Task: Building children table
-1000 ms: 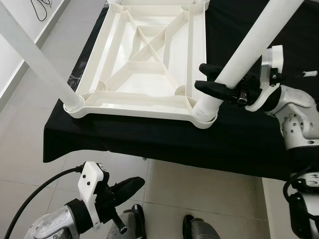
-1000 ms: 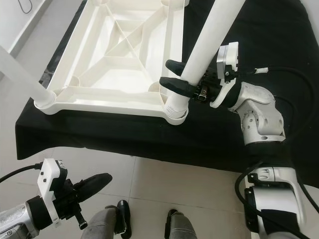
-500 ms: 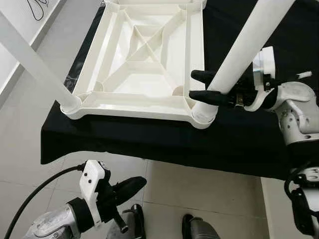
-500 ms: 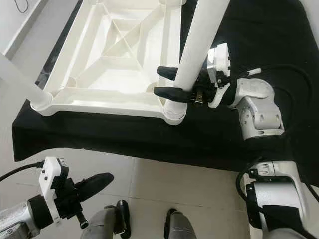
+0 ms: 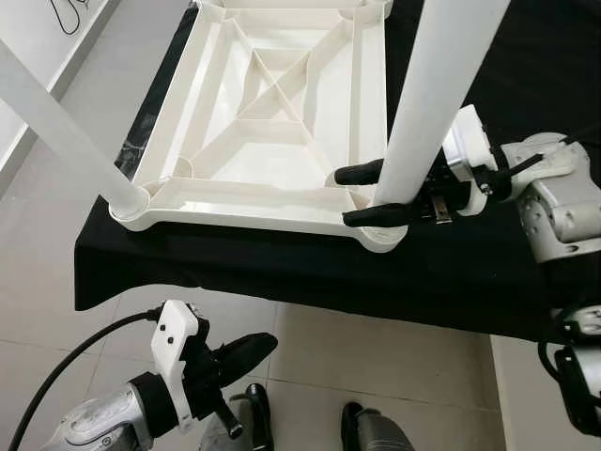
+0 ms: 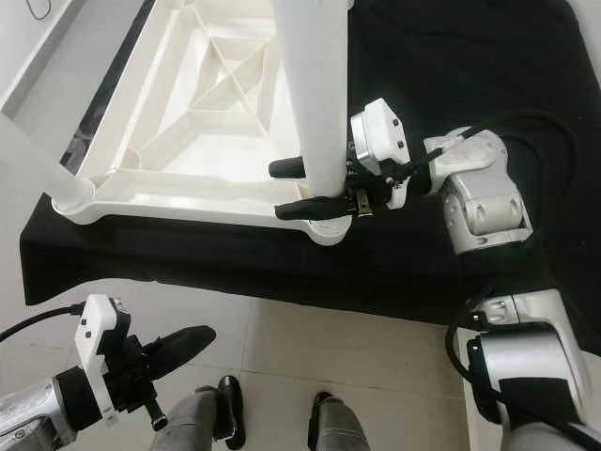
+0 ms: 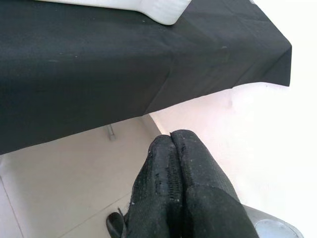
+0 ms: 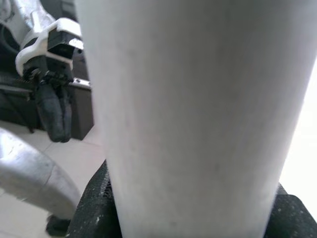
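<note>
A white plastic tabletop (image 5: 272,113) lies upside down on a black-clothed table. One white leg (image 5: 56,132) stands in its near-left corner socket. A second white leg (image 5: 437,94) stands nearly upright in the near-right corner socket (image 5: 383,235). My right gripper (image 5: 344,197) is shut on this leg just above the socket, one black finger on each side. In the right wrist view the leg (image 8: 193,114) is close up, with fingertips (image 8: 91,208) at its sides. My left gripper (image 5: 246,353) is held shut in front of the table's front edge, its fingers (image 7: 173,168) pressed together on nothing.
The black cloth (image 5: 282,268) hangs over the table's front edge above a pale tiled floor (image 5: 376,357). Dark feet (image 5: 362,427) stand on the floor close to the table. A white wall (image 5: 28,28) runs along the left.
The right gripper has swung left with the near-right leg, bringing it from a rightward tilt to nearly upright in its socket. The left gripper has stayed low.
</note>
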Tool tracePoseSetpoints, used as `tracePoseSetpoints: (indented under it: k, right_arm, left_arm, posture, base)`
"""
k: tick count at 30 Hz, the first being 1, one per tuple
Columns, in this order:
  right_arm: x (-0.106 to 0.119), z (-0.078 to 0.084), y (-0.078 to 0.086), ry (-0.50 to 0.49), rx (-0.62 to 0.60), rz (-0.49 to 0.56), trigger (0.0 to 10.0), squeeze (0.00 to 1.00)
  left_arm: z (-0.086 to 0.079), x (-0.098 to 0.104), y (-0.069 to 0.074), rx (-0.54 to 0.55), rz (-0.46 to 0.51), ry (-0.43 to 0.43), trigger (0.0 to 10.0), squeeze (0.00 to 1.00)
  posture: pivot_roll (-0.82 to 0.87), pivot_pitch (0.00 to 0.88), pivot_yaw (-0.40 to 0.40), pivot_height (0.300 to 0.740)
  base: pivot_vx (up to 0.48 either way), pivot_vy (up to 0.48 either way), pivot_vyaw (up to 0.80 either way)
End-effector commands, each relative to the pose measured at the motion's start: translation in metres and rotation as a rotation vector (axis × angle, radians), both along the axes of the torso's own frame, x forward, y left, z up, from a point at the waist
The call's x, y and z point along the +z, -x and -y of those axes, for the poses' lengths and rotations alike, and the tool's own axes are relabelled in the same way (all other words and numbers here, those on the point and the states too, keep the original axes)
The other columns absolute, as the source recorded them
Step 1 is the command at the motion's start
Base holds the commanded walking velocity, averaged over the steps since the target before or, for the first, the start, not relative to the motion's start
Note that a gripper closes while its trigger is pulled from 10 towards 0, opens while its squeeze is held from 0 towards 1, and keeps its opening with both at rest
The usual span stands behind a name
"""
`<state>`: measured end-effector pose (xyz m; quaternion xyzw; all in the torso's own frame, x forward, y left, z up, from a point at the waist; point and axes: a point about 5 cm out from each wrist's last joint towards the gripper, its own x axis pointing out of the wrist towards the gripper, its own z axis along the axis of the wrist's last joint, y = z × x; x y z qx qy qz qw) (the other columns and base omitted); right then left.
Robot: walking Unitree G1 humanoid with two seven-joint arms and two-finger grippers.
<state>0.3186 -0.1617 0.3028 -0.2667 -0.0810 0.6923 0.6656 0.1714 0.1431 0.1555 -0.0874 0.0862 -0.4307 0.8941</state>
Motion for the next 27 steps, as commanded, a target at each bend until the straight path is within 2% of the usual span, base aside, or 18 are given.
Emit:
tracePoseSetpoints:
  k: [1, 2, 4, 6, 7, 8, 9, 21, 23, 24, 25, 26, 27]
  right_arm:
    - [-0.02, -0.004, -0.003, 0.025, 0.015, -0.115, 10.0, 0.0]
    - [-0.02, -0.004, -0.003, 0.025, 0.015, -0.115, 10.0, 0.0]
    - [-0.023, -0.015, -0.021, -0.108, -0.146, -0.143, 10.0, 0.0]
    - [-0.023, -0.015, -0.021, -0.108, -0.146, -0.143, 10.0, 0.0]
    - [-0.03, -0.02, -0.026, -0.141, -0.205, -0.168, 10.0, 0.0]
    - [-0.03, -0.02, -0.026, -0.141, -0.205, -0.168, 10.0, 0.0]
    - [-0.046, -0.025, -0.027, -0.159, -0.27, -0.222, 10.0, 0.0]
    - [-0.068, -0.026, -0.03, -0.185, -0.392, -0.266, 10.0, 0.0]
    - [-0.082, -0.027, -0.028, -0.171, -0.471, -0.289, 10.0, 0.0]
    - [-0.082, -0.027, -0.028, -0.171, -0.471, -0.289, 10.0, 0.0]
    - [-0.089, -0.028, -0.028, -0.168, -0.527, -0.306, 10.0, 0.0]
    - [-0.103, -0.03, -0.027, -0.192, -0.673, -0.338, 10.0, 0.0]
    - [-0.103, -0.03, -0.027, -0.192, -0.673, -0.338, 10.0, 0.0]
  left_arm:
    - [-0.002, -0.001, 0.004, 0.001, -0.021, -0.009, 10.0, 0.0]
    - [-0.002, -0.001, 0.004, 0.001, -0.021, -0.009, 10.0, 0.0]
    - [-0.002, -0.001, 0.004, 0.0, -0.025, -0.007, 10.0, 0.0]
    - [-0.002, -0.001, 0.004, 0.0, -0.025, -0.007, 10.0, 0.0]
    - [-0.002, -0.001, 0.004, 0.0, -0.026, -0.006, 10.0, 0.0]
    - [-0.002, -0.001, 0.004, 0.0, -0.026, -0.006, 10.0, 0.0]
    - [-0.002, -0.001, 0.004, -0.001, -0.029, -0.005, 10.0, 0.0]
    - [-0.002, 0.0, 0.003, -0.003, -0.031, -0.001, 10.0, 0.0]
    - [-0.002, 0.0, 0.003, -0.003, -0.032, 0.0, 10.0, 0.0]
    - [-0.002, 0.0, 0.003, -0.003, -0.032, 0.0, 10.0, 0.0]
    - [-0.002, 0.0, 0.003, -0.003, -0.032, 0.0, 10.0, 0.0]
    - [-0.001, 0.0, 0.004, -0.002, -0.032, 0.001, 10.0, 0.0]
    - [-0.001, 0.0, 0.004, -0.002, -0.032, 0.001, 10.0, 0.0]
  posture:
    - [0.09, 0.353, 0.022, 0.74]
    - [0.09, 0.353, 0.022, 0.74]
    - [0.09, 0.351, 0.02, 0.74]
    - [0.09, 0.351, 0.02, 0.74]
    - [0.09, 0.351, 0.021, 0.74]
    - [0.09, 0.351, 0.021, 0.74]
    - [0.09, 0.355, 0.023, 0.74]
    - [0.09, 0.361, 0.021, 0.74]
    - [0.08, 0.364, 0.016, 0.74]
    - [0.08, 0.364, 0.016, 0.74]
    - [0.08, 0.364, 0.01, 0.74]
    - [0.08, 0.364, -0.001, 0.74]
    - [0.08, 0.364, -0.001, 0.74]
  base:
    - [0.0, 0.0, 0.0]
    - [0.0, 0.0, 0.0]
    - [0.0, 0.0, 0.0]
    - [0.0, 0.0, 0.0]
    - [0.0, 0.0, 0.0]
    - [0.0, 0.0, 0.0]
    - [0.0, 0.0, 0.0]
    - [0.0, 0.0, 0.0]
    - [0.0, 0.0, 0.0]
    - [0.0, 0.0, 0.0]
    - [0.0, 0.0, 0.0]
    - [0.0, 0.0, 0.0]
    - [0.0, 0.0, 0.0]
